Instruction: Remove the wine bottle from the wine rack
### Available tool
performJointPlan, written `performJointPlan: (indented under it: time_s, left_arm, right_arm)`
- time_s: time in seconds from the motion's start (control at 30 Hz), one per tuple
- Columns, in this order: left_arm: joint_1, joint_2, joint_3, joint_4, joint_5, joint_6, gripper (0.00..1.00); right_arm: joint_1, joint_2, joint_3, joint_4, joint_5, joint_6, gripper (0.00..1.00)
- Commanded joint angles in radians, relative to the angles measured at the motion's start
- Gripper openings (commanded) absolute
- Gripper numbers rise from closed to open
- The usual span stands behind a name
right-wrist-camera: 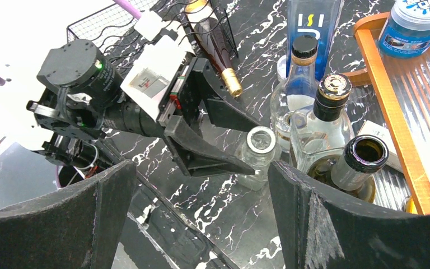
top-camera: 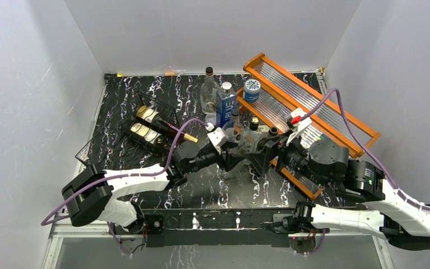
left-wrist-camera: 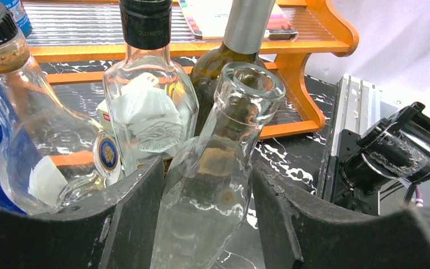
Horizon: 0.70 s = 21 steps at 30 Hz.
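Observation:
The black wire wine rack [top-camera: 145,120] stands at the table's left. Two dark wine bottles [top-camera: 152,117] lie in it, gold necks towards the middle; the right wrist view shows one wine bottle [right-wrist-camera: 215,50]. Away from the rack at mid-table, my left gripper [top-camera: 239,150] is shut on a clear, uncapped glass bottle [left-wrist-camera: 218,168]. Both fingers [left-wrist-camera: 134,213] press its sides. This bottle [right-wrist-camera: 259,148] stands at the edge of a cluster of bottles. My right gripper [right-wrist-camera: 201,190] is open just right of it, with nothing between its fingers.
Behind the clear bottle stand a square capped spirit bottle [left-wrist-camera: 145,106], a round corked one [left-wrist-camera: 39,145] and a dark green bottle [left-wrist-camera: 218,61]. An orange wooden shelf [top-camera: 313,106] lies at the right, with a blue-lidded jar [top-camera: 252,89] on it. A blue bottle [top-camera: 225,103] stands behind.

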State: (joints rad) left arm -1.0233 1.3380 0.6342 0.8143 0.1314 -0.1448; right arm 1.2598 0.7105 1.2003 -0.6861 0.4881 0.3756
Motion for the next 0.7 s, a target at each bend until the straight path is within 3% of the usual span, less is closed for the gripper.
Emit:
performJointPlan:
  time_s: [0.0, 0.67]
  left_arm:
    - [-0.003, 0.020, 0.066, 0.141, -0.014, -0.014, 0.30]
    - [-0.004, 0.098, 0.102, 0.291, 0.006, -0.055, 0.30]
  right_arm:
    - [0.003, -0.015, 0.004, 0.029, 0.016, 0.016, 0.98]
    - [0.003, 0.006, -0.001, 0.039, 0.019, 0.010, 0.98]
